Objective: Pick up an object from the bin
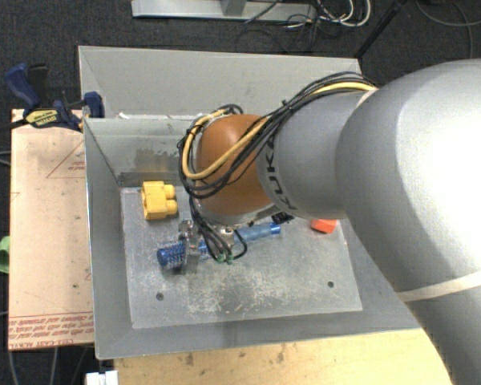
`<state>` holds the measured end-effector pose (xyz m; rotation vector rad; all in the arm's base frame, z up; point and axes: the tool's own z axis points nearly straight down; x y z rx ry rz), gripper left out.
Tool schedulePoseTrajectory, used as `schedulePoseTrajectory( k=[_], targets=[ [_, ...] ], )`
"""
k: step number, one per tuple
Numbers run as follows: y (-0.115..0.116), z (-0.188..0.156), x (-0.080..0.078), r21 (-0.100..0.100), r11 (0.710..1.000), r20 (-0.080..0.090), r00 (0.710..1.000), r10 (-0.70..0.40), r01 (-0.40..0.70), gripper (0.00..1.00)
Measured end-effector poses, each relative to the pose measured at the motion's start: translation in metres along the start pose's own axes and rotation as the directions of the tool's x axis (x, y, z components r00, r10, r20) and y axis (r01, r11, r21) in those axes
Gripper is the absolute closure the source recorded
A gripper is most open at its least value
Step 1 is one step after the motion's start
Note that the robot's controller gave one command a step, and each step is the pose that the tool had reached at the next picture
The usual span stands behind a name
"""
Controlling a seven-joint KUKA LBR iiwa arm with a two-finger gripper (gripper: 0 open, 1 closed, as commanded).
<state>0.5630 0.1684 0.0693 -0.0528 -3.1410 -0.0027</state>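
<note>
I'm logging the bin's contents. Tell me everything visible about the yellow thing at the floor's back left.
The yellow thing looks like a plastic block: a squarish body with two rounded lobes on its right side. It lies flat on the bin's grey floor near the back left corner, apart from the rest. The gripper hangs to its lower right, not touching.

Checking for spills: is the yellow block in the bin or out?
In: the yellow block lies on the floor of the bin, near its back-left corner.
</note>
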Motion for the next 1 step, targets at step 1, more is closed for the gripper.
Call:
schedulePoseTrajectory(
  k=[1],
  targets=[
    [-0.0191, -0.1524, -0.0292, 0.000, 0.997, 0.010, 0.997, -0.072, 0.072, 1.00]
  ],
)
